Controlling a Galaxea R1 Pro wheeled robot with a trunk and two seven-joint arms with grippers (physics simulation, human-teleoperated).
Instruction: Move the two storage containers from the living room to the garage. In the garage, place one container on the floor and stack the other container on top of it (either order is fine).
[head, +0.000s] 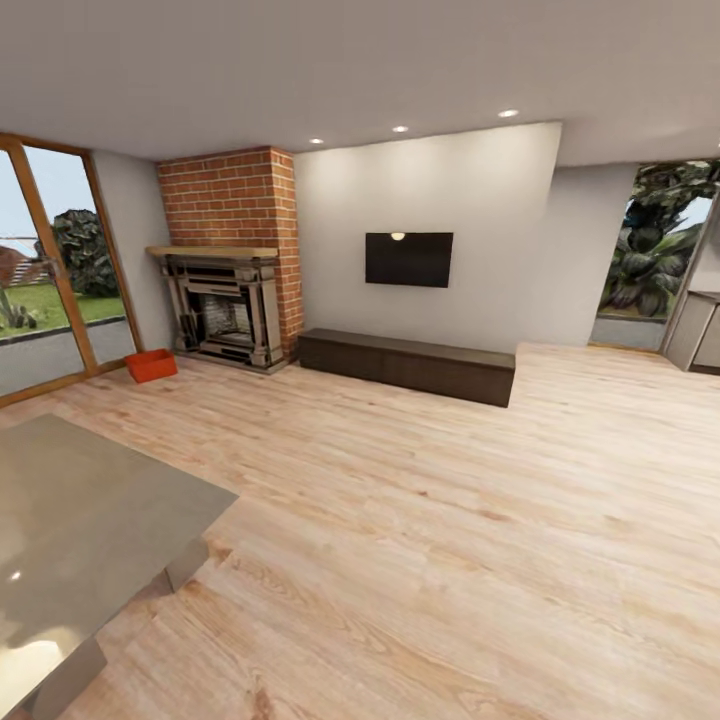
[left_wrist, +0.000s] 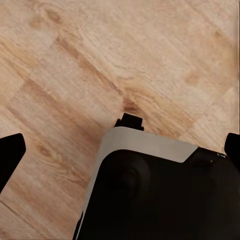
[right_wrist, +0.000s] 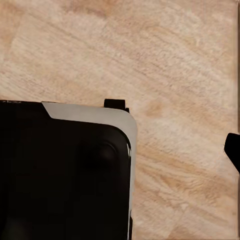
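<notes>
Your orange-red rectangular storage container (head: 151, 365) sat on the light wood plank floor (head: 420, 520) beside the brick fireplace (head: 228, 300); both hands were open and empty.

A living room with a light wood plank floor (head: 420, 520). At the far left, a brick fireplace (head: 235, 270) stands beside wood-framed glass doors (head: 50, 270). One orange-red storage container (head: 151, 365) sits on the floor between the doors and the fireplace hearth. A black television (head: 408, 259) hangs on the white wall above a long dark low cabinet (head: 407, 365). A grey tabletop (head: 80, 520) fills the near left corner.
</notes>
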